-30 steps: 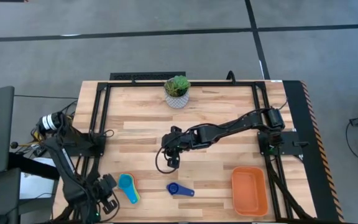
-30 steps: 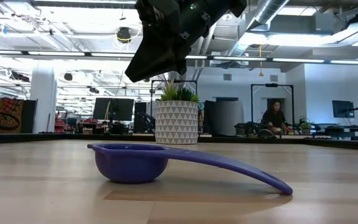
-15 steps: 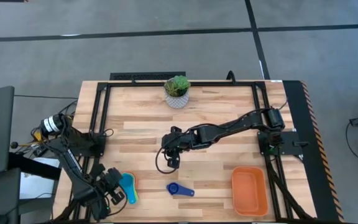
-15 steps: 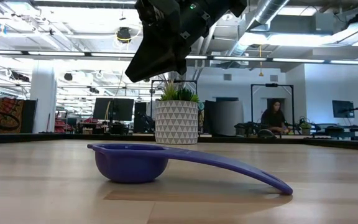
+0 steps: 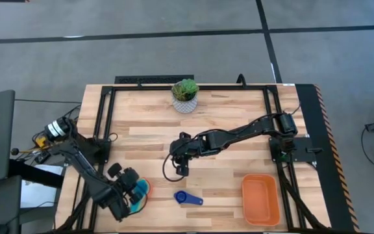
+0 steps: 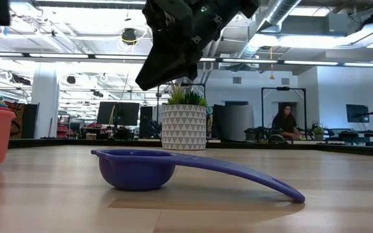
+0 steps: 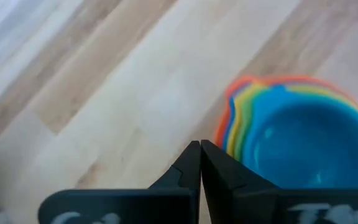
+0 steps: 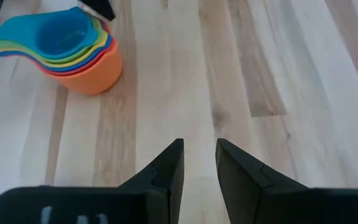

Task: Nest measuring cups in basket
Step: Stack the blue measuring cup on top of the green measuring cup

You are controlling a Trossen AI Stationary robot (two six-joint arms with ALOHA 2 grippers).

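Lying just beside the shut left claw (image 7: 199,163) (perhaps touching): nested measuring cups (image 7: 294,134).

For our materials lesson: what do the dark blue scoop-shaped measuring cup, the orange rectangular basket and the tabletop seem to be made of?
Dark blue scoop-shaped measuring cup: probably moulded plastic, smooth, slightly glossy, in one uniform colour.
Orange rectangular basket: likely plastic too, with rounded corners and an even matte colour.
Tabletop: looks like wood, with light planks showing grain lines and a satin finish.

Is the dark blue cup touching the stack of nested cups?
Apart. In the high view, bare table separates the dark blue cup from the stack of nested cups, which sits beside the left gripper.
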